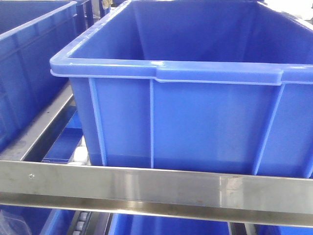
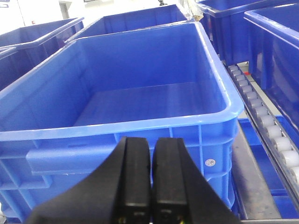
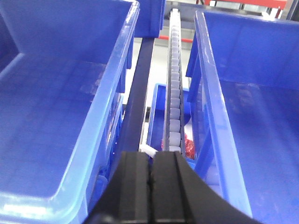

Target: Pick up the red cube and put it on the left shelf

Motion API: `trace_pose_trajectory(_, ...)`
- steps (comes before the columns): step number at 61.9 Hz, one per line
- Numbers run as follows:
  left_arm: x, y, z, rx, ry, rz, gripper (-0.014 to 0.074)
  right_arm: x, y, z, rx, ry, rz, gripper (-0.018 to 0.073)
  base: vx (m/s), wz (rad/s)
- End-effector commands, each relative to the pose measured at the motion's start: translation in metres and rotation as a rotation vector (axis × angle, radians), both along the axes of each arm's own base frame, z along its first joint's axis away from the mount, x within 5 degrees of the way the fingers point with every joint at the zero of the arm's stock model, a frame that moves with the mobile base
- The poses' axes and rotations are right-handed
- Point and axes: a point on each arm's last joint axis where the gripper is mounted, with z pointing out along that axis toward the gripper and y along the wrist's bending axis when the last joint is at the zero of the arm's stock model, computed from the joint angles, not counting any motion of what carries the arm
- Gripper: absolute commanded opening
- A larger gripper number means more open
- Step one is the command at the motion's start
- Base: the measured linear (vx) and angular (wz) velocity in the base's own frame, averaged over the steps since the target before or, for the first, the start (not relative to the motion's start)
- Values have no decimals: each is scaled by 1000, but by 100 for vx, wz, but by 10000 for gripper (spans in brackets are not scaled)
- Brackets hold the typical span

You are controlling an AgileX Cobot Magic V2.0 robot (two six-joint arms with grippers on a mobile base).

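Both grippers are seen with their jaws pressed together and nothing held between them: the left gripper (image 2: 152,154) is poised just outside the near wall of a large blue bin (image 2: 140,123), and the right gripper (image 3: 150,168) is aimed along a roller rail (image 3: 174,84) that runs between two more blue bins. The red cube cannot be identified in any view; only a small patch of red (image 3: 189,145) is glimpsed low beside the rail in the right wrist view, and what it belongs to cannot be told. The task is therefore judged to be at its searching stage, the arms being held high so that the bin interiors can be looked into. The bins are carried on the left shelf (image 1: 156,188), whose flat steel front bar with a rivet is shown across the front view. Beyond the shelf, a bright, pale-walled room is faintly made out.
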Motion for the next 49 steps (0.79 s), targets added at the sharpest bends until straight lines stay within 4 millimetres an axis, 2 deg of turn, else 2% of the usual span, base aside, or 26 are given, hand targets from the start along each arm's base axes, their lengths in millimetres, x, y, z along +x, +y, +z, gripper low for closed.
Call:
trace_pose_trajectory(1, 0, 0, 1, -5, -69, -6, 106, -2, -1, 3, -6, -105, -16, 57, 0, 0)
trace_pose_trajectory(17, 0, 0, 1, -5, -69, -6, 106, -21, 0, -53, 3, -146, -21, 57, 0, 0)
trace_pose_trajectory(28, 0, 0, 1, -5, -69, -6, 106, -29, 1, -81, 20, -183, -20, 57, 0, 0)
trace_pose_trajectory(49, 0, 0, 1, -5, -69, -6, 106, -29, 1, -83, 42, -157, -17, 57, 0, 0)
